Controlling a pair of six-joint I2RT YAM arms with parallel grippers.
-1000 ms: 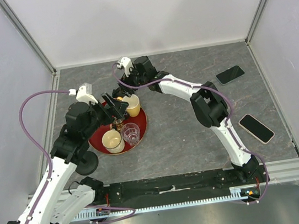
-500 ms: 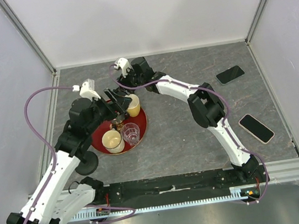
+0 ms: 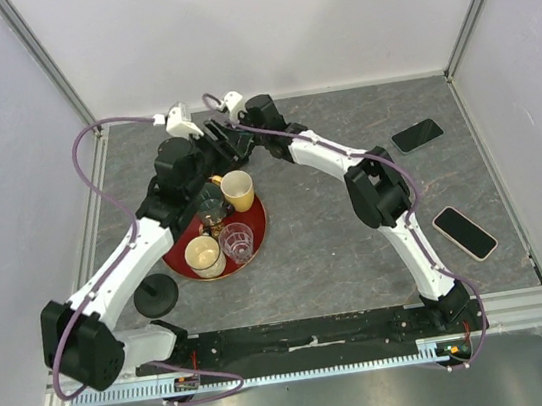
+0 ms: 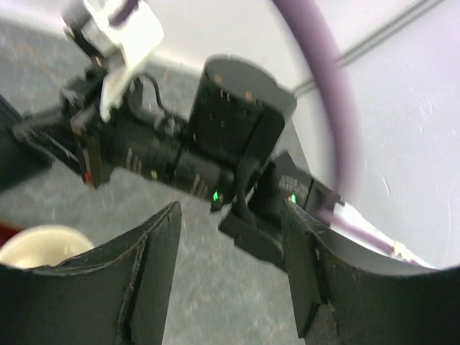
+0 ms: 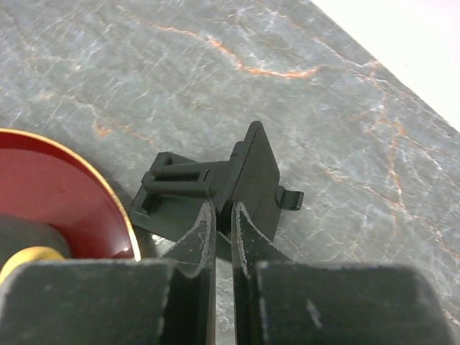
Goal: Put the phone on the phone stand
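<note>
Finding: the phone stand (image 3: 155, 295) sits on its disc base toward the near-left corner of the counter (image 3: 339, 254), with nothing on it. The phone (image 3: 465, 232) lies flat and screen up by the right edge, toward the near-right corner, well apart from the stand. A smaller all-black slab (image 3: 417, 134) lies farther back along that edge. Neither arm is at the phone. Both reach to the far-left part of the counter, behind the red tray (image 5: 72, 187) of cups.

Assessment: the fetch has not begun. The right arm is the nearer one. It should first open its jaws, then come down square over the phone and pinch across its long edges, since a slim, flat body gives little to catch. The carry to the stand should pass clear of the cups, and the black slab must not be taken by mistake.

Jaws: the left gripper (image 4: 230, 223) stands wide apart with nothing between, facing the right arm's wrist. The right gripper (image 5: 223, 215) is drawn almost together, leaving only a thin slit. It holds nothing; beyond its fingertips is a small black bracket (image 5: 248, 176) just beside the tray's rim.
</note>
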